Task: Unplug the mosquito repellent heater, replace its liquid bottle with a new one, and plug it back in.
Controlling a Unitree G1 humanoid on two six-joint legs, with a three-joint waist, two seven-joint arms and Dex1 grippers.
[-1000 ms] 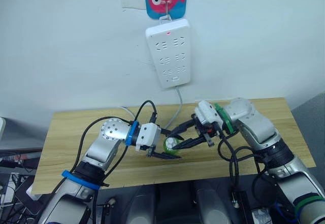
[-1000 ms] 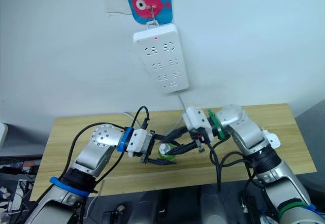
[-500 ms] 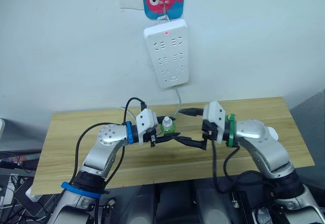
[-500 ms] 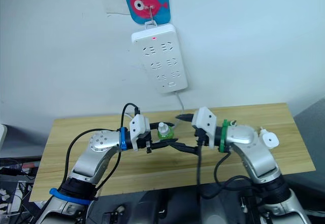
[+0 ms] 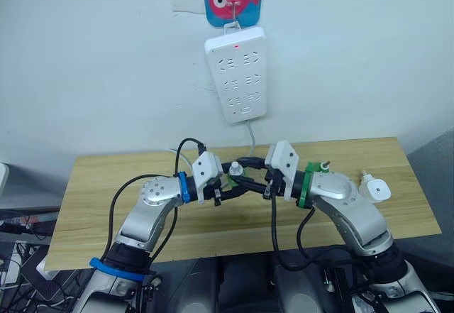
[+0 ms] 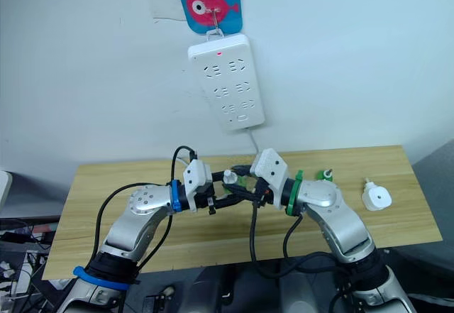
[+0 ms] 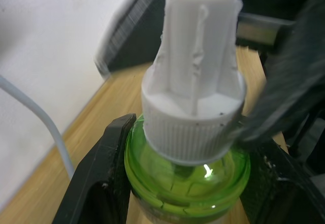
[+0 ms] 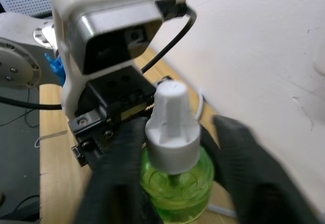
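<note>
Left tool (image 5: 225,187) clamped on green liquid bottle (image 7: 189,163) above the table (image 5: 106,185); right tool (image 8: 170,148) fingers apart around its white cap (image 8: 171,113) (cap still on). Grip cap squarely, twist without tilting. Heater (image 5: 375,188) lies unplugged on table, well apart from power strip (image 5: 239,72).

I see both hands meeting mid-tabletop (image 5: 106,178): left hand (image 5: 228,189) and right hand (image 5: 250,179) on the green bottle (image 5: 234,175). Heater (image 5: 374,188) lies apart at the right, power strip (image 5: 237,73) on wall.
</note>
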